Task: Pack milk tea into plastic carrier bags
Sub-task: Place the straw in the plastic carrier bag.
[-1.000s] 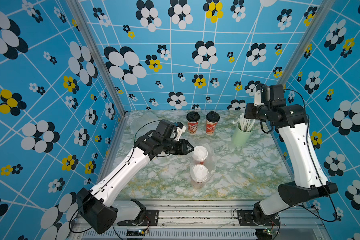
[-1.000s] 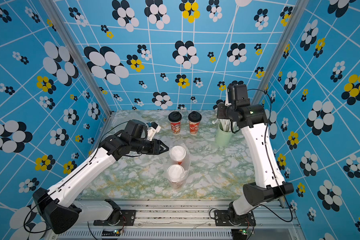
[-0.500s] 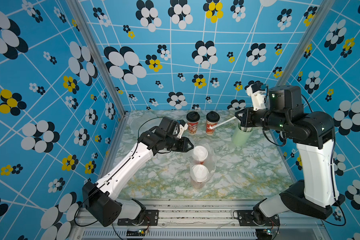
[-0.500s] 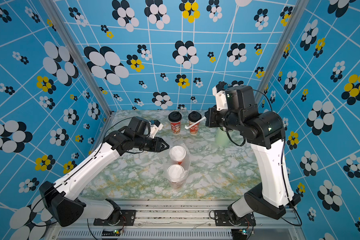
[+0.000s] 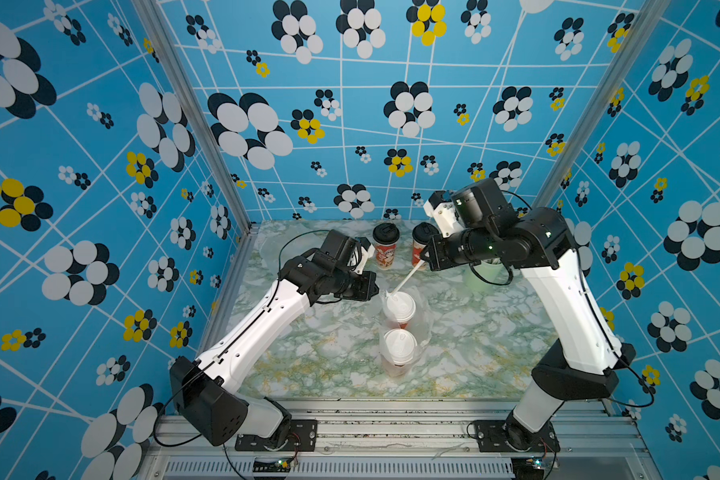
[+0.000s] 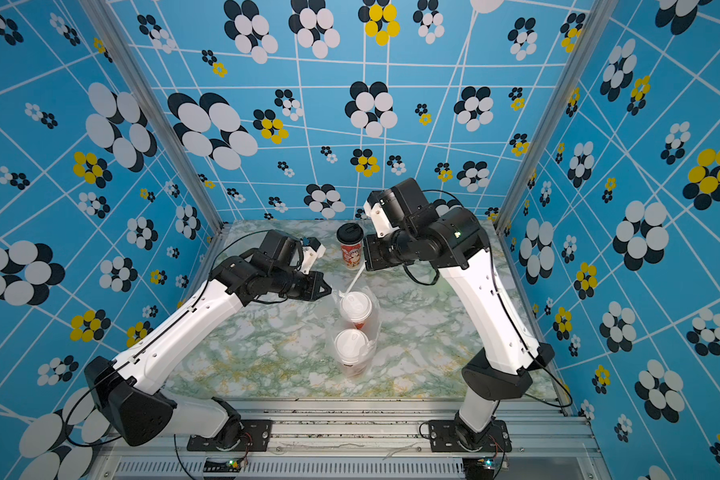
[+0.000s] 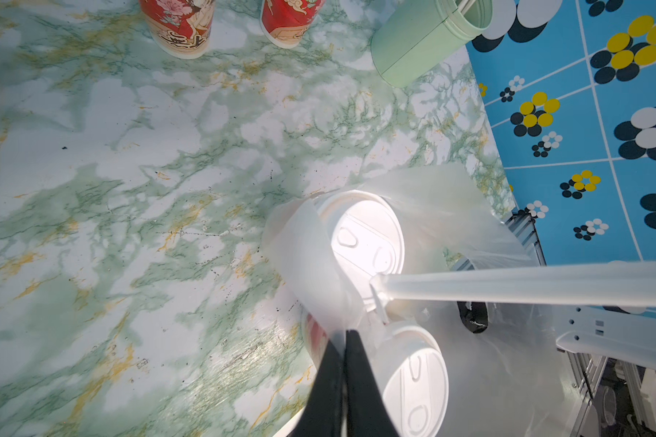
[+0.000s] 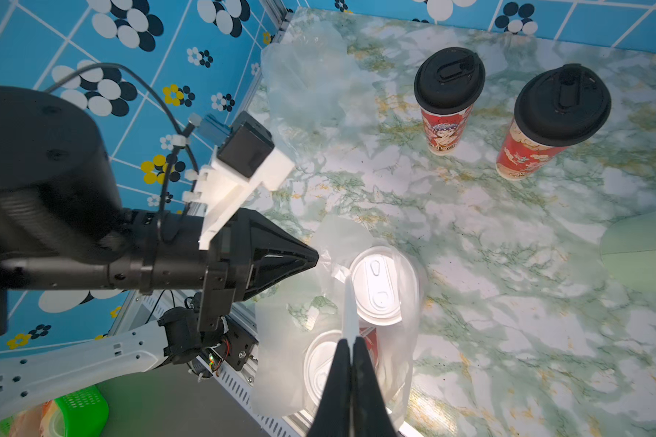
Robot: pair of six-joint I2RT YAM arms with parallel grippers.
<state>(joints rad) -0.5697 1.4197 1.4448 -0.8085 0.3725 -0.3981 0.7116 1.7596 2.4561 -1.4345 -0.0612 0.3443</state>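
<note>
Place: a robot test booth, lab-style.
Walls: blue flower-print panels (image 5: 350, 124) on three sides.
Frame: aluminium posts (image 5: 192, 124); front rail (image 5: 391, 428) with left arm (image 5: 258, 328) and right arm (image 5: 566, 307) bolted on.
Surface: green marble-print top (image 5: 474, 340).

Green cup (image 7: 425, 41), wrapped straw (image 7: 508, 283), marble tabletop (image 7: 129, 170)

Two white-lidded cups (image 5: 400, 306) stand in a clear carrier bag (image 5: 427, 323) on the marble counter (image 5: 474, 340). The left fingers (image 5: 371, 286) are closed at its rim; the right fingers (image 5: 431, 257) pinch a white straw (image 5: 405, 279) slanting down to the farther lid
</note>
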